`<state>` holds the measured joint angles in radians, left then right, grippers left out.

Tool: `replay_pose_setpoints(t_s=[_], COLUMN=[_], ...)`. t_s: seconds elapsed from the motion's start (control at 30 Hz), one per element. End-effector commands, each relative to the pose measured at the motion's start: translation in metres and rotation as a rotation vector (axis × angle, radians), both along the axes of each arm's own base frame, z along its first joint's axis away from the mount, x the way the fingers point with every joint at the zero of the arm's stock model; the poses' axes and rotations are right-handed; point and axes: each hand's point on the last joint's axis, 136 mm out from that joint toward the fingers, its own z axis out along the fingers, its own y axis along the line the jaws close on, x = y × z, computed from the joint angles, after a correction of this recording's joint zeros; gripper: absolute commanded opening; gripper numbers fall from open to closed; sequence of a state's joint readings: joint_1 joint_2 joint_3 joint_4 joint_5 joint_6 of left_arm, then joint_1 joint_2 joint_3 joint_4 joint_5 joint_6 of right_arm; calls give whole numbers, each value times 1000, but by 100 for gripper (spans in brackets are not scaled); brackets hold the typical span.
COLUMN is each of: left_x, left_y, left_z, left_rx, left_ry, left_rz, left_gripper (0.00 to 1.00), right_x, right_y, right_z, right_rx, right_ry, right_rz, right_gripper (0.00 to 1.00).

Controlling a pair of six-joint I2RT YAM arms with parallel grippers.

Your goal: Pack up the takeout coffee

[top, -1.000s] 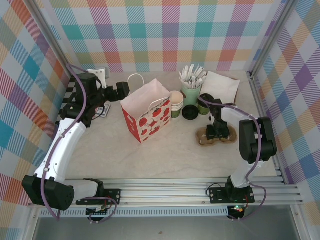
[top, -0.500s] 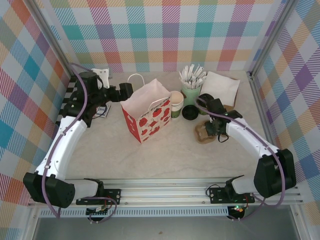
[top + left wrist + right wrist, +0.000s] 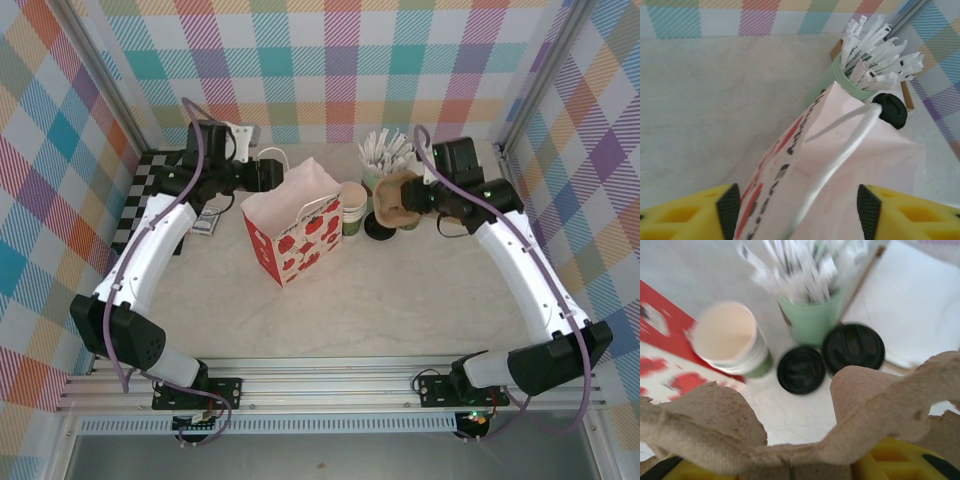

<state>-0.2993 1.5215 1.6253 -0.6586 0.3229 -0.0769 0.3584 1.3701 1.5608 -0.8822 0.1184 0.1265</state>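
Takeout coffee point(image 3: 853, 347) stands on table just beside mint stick cup point(image 3: 812, 322), at its 4 o'clock. Loose black lid point(image 3: 801, 369) at coffee's 8. R gripper point(image 3: 420, 200) pinching pulp carrier point(image 3: 392, 200), held off table over the cups. L gripper point(image 3: 799, 212) spread, astride bag point(image 3: 840, 150) rim. Judgement: paper wall soft, crushes easily; lid could pop; prob. liquid inside. Take mid-wall under lid rim, light squeeze, keep upright.
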Motion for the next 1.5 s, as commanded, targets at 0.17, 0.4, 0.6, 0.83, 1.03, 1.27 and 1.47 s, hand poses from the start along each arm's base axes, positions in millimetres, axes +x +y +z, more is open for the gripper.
replay_pose_setpoints(t_s=[0.17,0.4,0.6,0.83,1.03,1.27,1.47], left_x=[-7,-17,-14,-12,-10,-11,-11], left_y=[-15,-34,-32,-23,-18,-13,-12], left_z=[12,13,14,16,14,18,27], left_rx=[19,-16,-18,-27,-36,-44,-82], left_ry=[-27,-32,-36,-32,-21,-29,-28], left_rz=[-83,-224,-221,-192,-170,-158,-124], left_gripper=[28,0,0,0,0,0,0], right_x=[6,14,2,2,-8,-8,-15], right_y=[84,157,208,230,239,233,221], right_z=[71,103,108,82,65,38,16], right_rx=[322,548,696,730,747,682,600], right_ry=[25,93,217,329,408,453,514], right_rz=[288,549,732,762,779,723,628], right_gripper=[43,42,42,42,43,43,43])
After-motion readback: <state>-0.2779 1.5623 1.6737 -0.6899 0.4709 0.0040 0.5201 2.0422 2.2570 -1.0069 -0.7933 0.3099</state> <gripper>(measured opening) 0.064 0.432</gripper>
